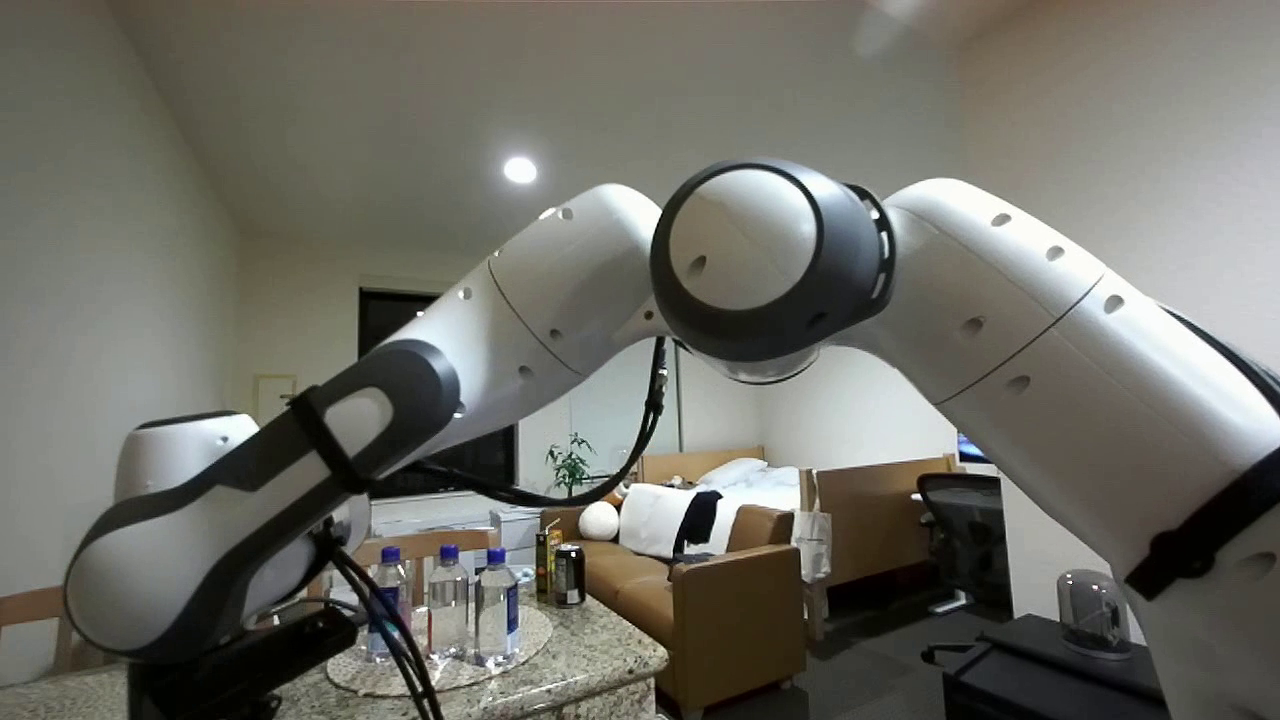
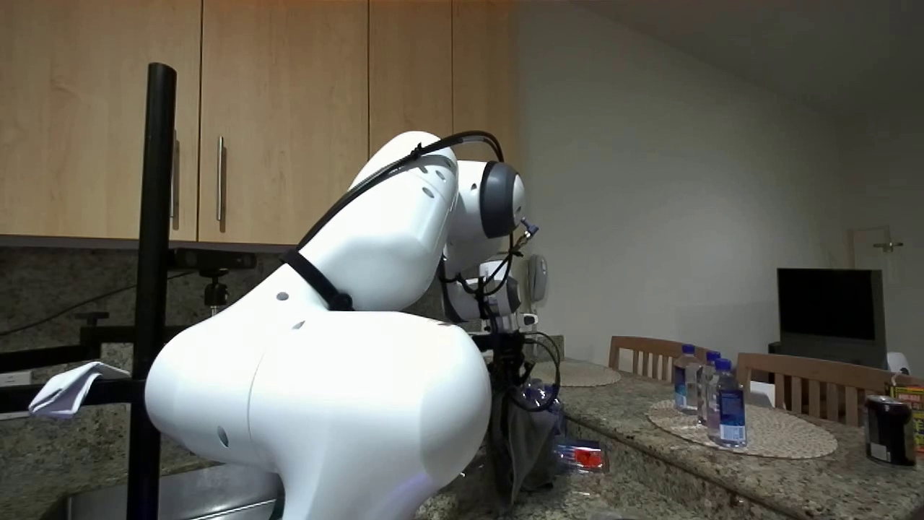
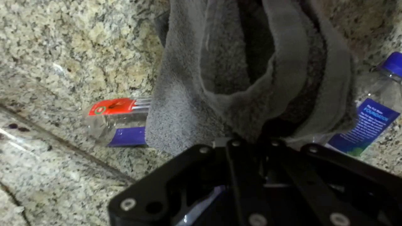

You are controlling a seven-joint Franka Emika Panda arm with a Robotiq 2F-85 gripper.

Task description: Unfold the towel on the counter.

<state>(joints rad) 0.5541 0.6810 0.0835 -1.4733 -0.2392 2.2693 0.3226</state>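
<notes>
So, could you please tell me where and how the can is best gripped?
Probably by its upper body, coming from above: the can stands upright, with straight round sides. The carton close beside it would likely hinder a sideways approach from there. The end effector holds the towel, so must release that first.

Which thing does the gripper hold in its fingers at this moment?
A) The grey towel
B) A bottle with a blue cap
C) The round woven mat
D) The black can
A, because in the wrist view the gripper is closed on a gathered fold of the grey towel.
</notes>
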